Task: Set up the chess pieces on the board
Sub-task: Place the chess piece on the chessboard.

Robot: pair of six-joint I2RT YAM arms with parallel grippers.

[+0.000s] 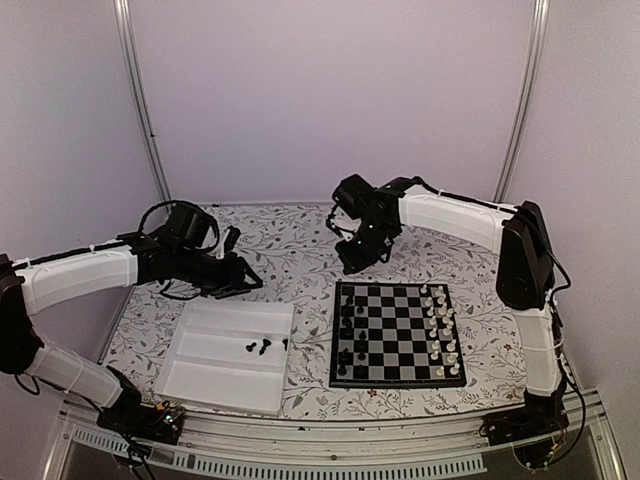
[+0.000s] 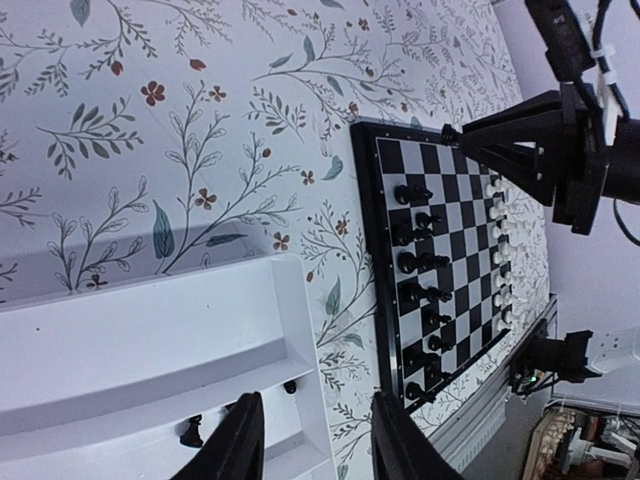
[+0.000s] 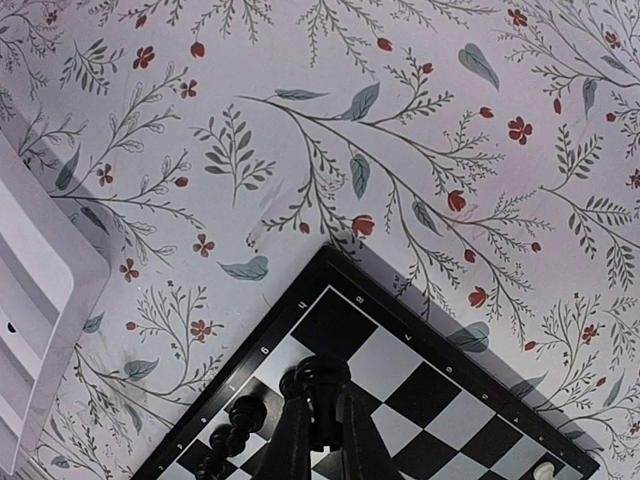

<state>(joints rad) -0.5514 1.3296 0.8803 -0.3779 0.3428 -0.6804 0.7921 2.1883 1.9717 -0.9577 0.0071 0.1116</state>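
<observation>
Placement step: right hand (image 3: 322,412) clenched on black piece (image 3: 320,376) over board (image 3: 440,425) corner; next, lower onto vacant square; left hand (image 2: 315,415) released.

One board (image 1: 398,335) and one white tray (image 1: 200,375) on the table (image 1: 300,250). Three black chess pieces (image 1: 265,346) in the tray. Roughly a dozen more on the board's left columns, too small for exact counting. One further chess piece (image 3: 320,378) in the right hand (image 3: 320,405). Two columns of white pieces (image 1: 441,330) along the board's right edge, number not clear. Two hands in all, with the left hand (image 2: 310,440).
</observation>
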